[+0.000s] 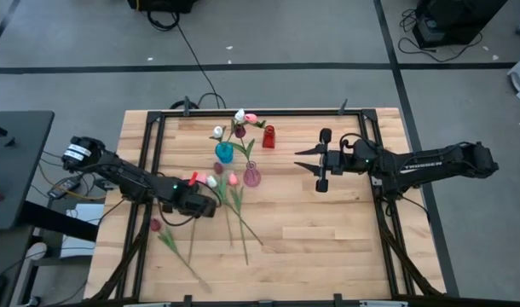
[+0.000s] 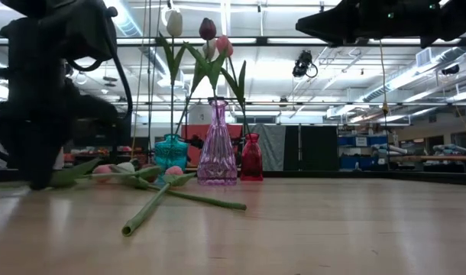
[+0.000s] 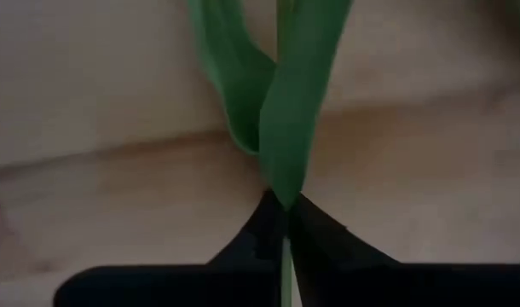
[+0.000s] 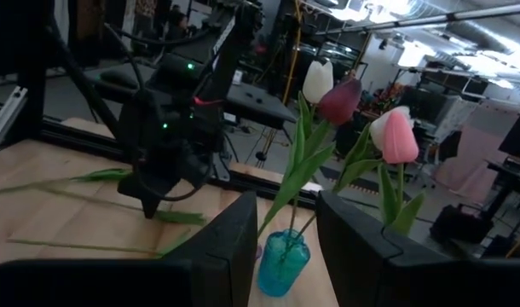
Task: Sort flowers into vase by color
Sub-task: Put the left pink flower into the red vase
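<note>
Several tulips lie on the table [image 1: 328, 247] beside my left gripper [image 1: 205, 205], their heads [image 1: 233, 179] near the purple vase [image 1: 252, 176] and stems [image 1: 243, 223] running to the near edge. A dark red one [image 1: 155, 224] lies apart to the left. White tulips [image 4: 339, 101] stand in the teal vase [image 1: 224, 152]. The red vase [image 1: 268, 136] holds a pink tulip. My left gripper [image 3: 284, 209] is down at the table, shut on a green stem. My right gripper [image 1: 315, 159] hovers open, right of the vases, pointing at the teal vase [image 4: 281, 264]. My left gripper pinches one lying tulip's thin green stem [image 3: 286, 251] between its two fingertips, just where the leaves [image 3: 286, 102] branch off. The fingers [image 3: 260, 230] come from above, pointing down, across the stem. The tulip lies on the table.
A black frame [image 1: 149, 145] borders the table on the left, far and right sides. The three vases stand close together near the far middle [image 2: 218, 145]. Bare wood lies under my right gripper and toward the near right corner [image 1: 345, 256].
</note>
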### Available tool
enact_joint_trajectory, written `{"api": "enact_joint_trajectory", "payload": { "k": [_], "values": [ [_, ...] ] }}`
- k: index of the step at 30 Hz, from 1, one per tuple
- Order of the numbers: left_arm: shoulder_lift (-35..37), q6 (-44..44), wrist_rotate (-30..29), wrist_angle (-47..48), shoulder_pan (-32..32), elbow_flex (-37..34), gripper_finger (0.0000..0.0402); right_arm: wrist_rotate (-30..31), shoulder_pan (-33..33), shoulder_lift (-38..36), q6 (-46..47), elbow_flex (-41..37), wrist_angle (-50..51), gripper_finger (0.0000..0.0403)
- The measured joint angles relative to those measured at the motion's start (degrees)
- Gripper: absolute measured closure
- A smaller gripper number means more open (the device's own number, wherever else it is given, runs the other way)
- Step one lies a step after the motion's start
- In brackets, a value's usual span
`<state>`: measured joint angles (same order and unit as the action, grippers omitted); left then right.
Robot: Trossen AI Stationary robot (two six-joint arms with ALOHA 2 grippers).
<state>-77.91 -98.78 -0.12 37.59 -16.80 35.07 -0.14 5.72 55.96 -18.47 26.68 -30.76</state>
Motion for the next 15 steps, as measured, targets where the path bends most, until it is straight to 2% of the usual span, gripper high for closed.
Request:
{"api": "enact_joint_trajectory", "payload": {
  "k": [5,8,11,15],
  "values": [
    [-0.1,8.6,6.8,4.7,-0.1,2.6,0.0385,0.0,0.0,0.0,0.5,0.0,1.3,0.027],
    [-0.1,10.9,6.0,8.4,-0.5,5.6,0.0393,0.0,0.0,0.0,0.6,0.0,1.7,0.027],
    [0.0,15.4,2.8,13.0,-1.3,10.7,0.0392,0.5,0.0,0.0,0.8,0.0,2.1,0.027],
    [0.0,22.0,1.9,18.5,-1.3,18.2,0.0387,1.8,0.0,0.0,0.9,0.0,2.6,0.027]
  ]
}}
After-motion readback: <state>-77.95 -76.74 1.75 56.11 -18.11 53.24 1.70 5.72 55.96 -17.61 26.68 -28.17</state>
